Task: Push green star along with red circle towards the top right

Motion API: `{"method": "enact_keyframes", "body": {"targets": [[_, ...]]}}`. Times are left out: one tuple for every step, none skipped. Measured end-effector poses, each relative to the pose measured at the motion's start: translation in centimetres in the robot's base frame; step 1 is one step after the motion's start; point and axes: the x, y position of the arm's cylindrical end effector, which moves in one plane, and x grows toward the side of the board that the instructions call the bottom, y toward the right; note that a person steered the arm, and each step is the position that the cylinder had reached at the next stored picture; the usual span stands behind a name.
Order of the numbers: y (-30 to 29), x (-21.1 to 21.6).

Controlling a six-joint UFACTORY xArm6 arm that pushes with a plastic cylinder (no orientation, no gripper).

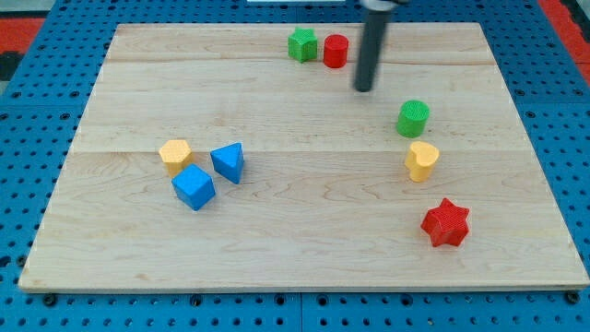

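The green star [301, 44] lies near the view's top, just left of centre-right, touching or nearly touching the red circle [336, 51] on its right. My tip [365, 88] rests on the board below and to the right of the red circle, a short gap away. The dark rod rises from it to the view's top edge.
A green cylinder [413, 118] and a yellow heart-like block [421, 160] sit at the right. A red star [446, 222] lies at lower right. A yellow block [174, 155], a blue triangle-like block [229, 162] and a blue cube [194, 187] cluster at the left. The wooden board [295, 267] sits on a blue pegboard.
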Motion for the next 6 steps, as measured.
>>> {"method": "enact_keyframes", "body": {"targets": [[-7.3, -3.6], [-10.0, -6.7], [-10.3, -9.2], [-2.8, -9.4], [1.3, -8.2], [6.4, -7.6]]}}
